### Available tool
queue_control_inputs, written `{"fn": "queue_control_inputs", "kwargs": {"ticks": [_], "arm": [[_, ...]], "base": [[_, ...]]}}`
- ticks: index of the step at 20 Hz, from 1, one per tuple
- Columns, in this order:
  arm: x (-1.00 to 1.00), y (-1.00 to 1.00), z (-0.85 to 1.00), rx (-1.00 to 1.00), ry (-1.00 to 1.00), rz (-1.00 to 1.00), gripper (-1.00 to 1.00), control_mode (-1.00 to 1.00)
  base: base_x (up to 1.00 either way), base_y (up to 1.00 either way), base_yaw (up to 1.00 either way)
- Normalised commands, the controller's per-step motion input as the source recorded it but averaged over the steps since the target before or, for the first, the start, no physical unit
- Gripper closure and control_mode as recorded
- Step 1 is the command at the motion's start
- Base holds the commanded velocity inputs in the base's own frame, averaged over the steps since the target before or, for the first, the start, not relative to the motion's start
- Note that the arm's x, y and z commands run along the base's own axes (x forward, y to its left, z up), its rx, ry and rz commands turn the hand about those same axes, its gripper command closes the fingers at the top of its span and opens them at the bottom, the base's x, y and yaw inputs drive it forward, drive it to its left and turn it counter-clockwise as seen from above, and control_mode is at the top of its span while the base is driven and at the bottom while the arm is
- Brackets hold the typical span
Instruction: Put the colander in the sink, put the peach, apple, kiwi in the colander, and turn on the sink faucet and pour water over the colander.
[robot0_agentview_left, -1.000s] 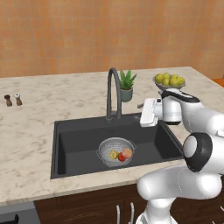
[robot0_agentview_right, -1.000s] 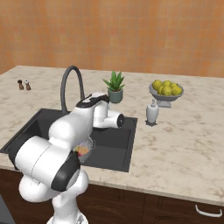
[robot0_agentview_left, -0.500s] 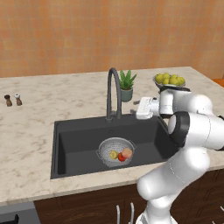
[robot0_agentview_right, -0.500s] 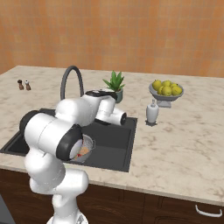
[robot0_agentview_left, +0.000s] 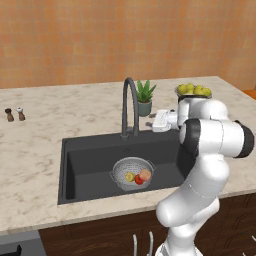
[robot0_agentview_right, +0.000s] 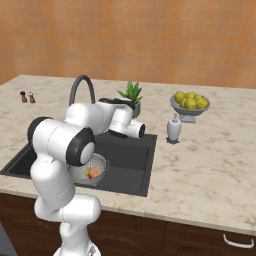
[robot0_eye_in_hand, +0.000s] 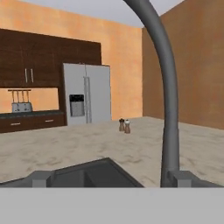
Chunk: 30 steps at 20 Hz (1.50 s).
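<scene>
1. The step in hand looks like turning on the faucet (robot0_agentview_left: 129, 106): the colander (robot0_agentview_left: 131, 172) already sits in the sink (robot0_agentview_left: 90, 160) with fruit in it, and no water runs from the spout.
2. The gripper (robot0_agentview_left: 157, 121) hangs level just to the right of the faucet's stem, above the back rim of the sink, with its jaws spread wide and nothing between them.
3. In the hand view the faucet's stem (robot0_eye_in_hand: 169, 131) rises close on the right, so the hand is pointed past it, not squarely at it.
4. To do this well, I judge the hand should shift toward the stem's base, where a lever would sit, and push it with 1 finger or the side of the hand; the lever itself is too small to make out here.
5. The push should be gentle and short, since a broad swing could knock the spout off line from the colander.
6. The spout's end appears to hang over the sink slightly behind the colander; whether a stream would land inside it I cannot tell for certain.
7. The colander rests on the sink floor, near the middle, upright.
8. It holds 3 fruits packed together: the kiwi (robot0_agentview_left: 129, 176) at left, the peach (robot0_agentview_left: 145, 174) at right, the apple (robot0_agentview_left: 138, 180) in front between them.
9. The sink holds nothing else that I can see.
10. A grey bowl (robot0_agentview_left: 193, 95) on the counter behind the arm holds a heap of yellow-green fruit.
</scene>
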Motion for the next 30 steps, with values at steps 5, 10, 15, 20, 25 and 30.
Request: {"fn": "queue_control_inputs", "kwargs": {"ticks": [5,10,15,20,25,30], "arm": [[0.17,0.22,-0.16,0.00,0.00,0.00,-1.00,-1.00],[0.21,0.09,-0.24,0.00,0.00,0.00,-1.00,-1.00],[0.31,0.00,-0.06,0.00,0.00,0.00,-1.00,-1.00],[0.27,0.02,0.00,0.00,0.00,0.00,-1.00,-1.00],[0.28,0.07,-0.08,0.00,0.00,-0.01,-1.00,-1.00],[0.39,0.03,-0.28,0.00,0.01,0.00,-1.00,-1.00]], "base": [[0.00,0.00,0.00],[0.00,0.00,0.00],[0.00,0.00,0.00],[0.00,0.00,0.00],[0.00,0.00,0.00],[0.00,0.00,0.00]]}}
